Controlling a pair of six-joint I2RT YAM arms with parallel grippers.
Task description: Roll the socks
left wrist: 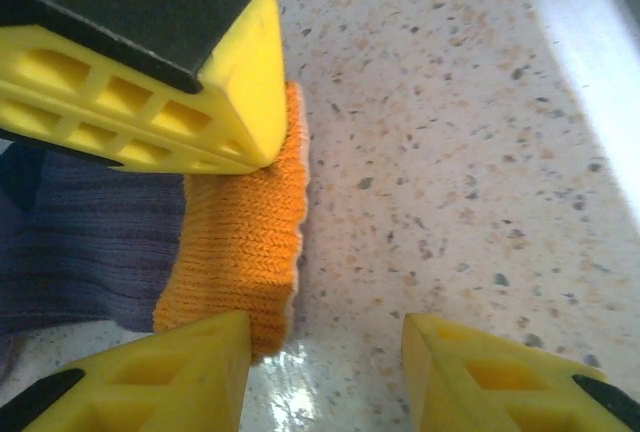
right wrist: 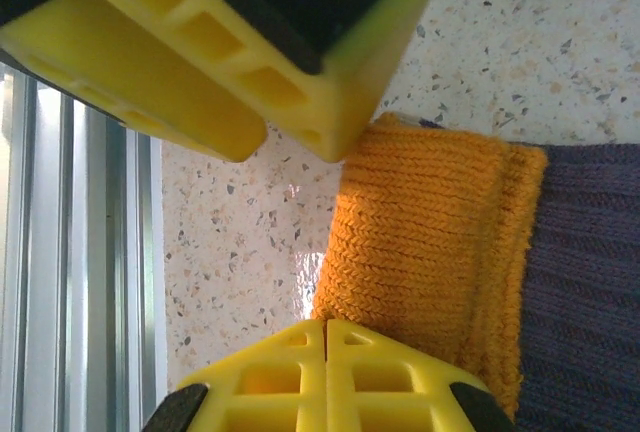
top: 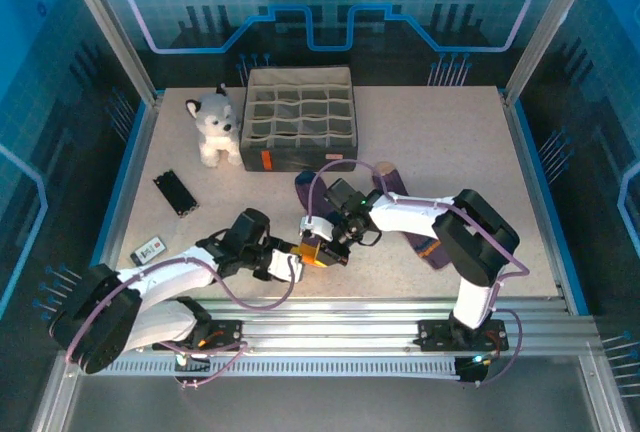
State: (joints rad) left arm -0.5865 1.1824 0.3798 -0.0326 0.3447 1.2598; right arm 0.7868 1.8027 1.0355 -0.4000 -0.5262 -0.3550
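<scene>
Here, near the front edge of the speckled counter point(top: 450, 142), two robot arms meet over the orange cuff point(right wrist: 420, 232) of a purple sock point(left wrist: 100, 242) that lies flat, its dark body running away from the arms toward a grey fabric organizer box point(top: 300, 117). The right tool point(right wrist: 325, 347) has its yellow fingers pressed together, tip to tip, at the edge of the cuff; from the left wrist camera its tip sits on the cuff's far end, though whether any knit is pinched between the fingers cannot be told. The left tool point(left wrist: 325, 337) stands with its fingers apart, bare counter showing in the gap, and one finger point(left wrist: 190, 372) is just beside the cuff's near corner. A second purple sock point(top: 388, 180), with an orange patch at its near end, lies to the right of the first, partly under the right arm. Beside the organizer box, to its left, sits a grey-and-white plush husky point(top: 213, 124). A flat black object point(top: 175, 192) and a small white device point(top: 148, 249) lie well apart from the socks on the counter's left side.
</scene>
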